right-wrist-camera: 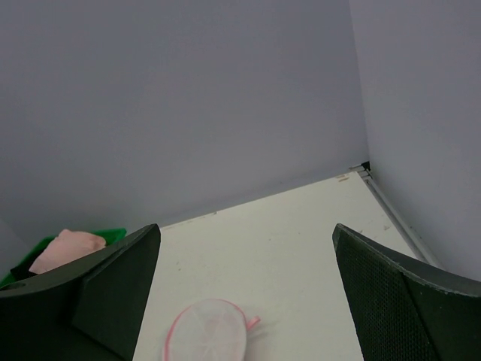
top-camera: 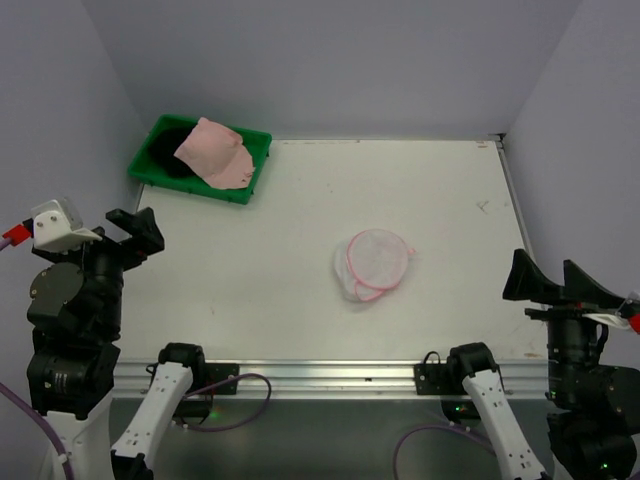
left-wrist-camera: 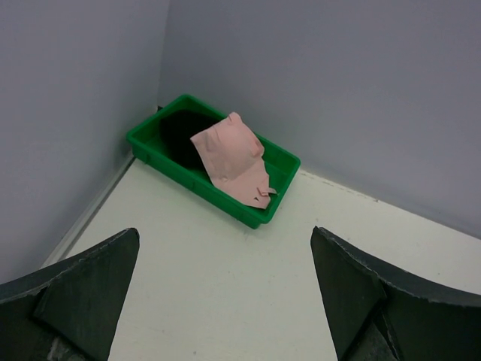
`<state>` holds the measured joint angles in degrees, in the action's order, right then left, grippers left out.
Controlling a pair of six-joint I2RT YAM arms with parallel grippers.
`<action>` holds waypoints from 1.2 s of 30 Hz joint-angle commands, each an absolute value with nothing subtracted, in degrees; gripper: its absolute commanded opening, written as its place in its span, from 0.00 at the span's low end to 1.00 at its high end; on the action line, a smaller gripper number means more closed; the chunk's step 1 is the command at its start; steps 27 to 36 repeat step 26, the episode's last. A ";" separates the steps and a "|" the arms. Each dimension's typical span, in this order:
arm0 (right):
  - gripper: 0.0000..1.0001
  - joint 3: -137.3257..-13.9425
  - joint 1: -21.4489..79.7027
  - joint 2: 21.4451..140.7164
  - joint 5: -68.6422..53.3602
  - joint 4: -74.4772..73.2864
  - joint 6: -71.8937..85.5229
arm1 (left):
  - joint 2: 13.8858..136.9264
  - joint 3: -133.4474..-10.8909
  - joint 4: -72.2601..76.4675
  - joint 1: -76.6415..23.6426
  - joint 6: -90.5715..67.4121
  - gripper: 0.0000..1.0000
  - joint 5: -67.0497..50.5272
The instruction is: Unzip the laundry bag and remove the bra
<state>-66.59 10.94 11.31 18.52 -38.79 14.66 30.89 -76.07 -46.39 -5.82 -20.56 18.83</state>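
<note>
The laundry bag, a round white mesh pouch with a pink zipper rim, lies on the white table right of the middle; it also shows in the right wrist view. A pink cloth lies in the green tray at the back left, also seen in the left wrist view. My left gripper is open and empty at the left edge, raised. My right gripper is open and empty at the right edge, well apart from the bag.
The green tray stands in the back left corner against the walls and also holds something black. Grey walls close off the left, back and right. A metal rail runs along the near edge.
</note>
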 commanded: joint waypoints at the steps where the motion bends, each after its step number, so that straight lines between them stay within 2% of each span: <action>1: 0.99 -65.66 11.07 10.37 17.75 -38.76 12.92 | 30.41 -74.54 -47.90 -6.33 -20.57 1.00 19.95; 36: 0.99 -65.30 11.07 11.95 16.18 -38.59 11.95 | 30.59 -71.28 -46.76 -6.77 -20.39 1.00 18.28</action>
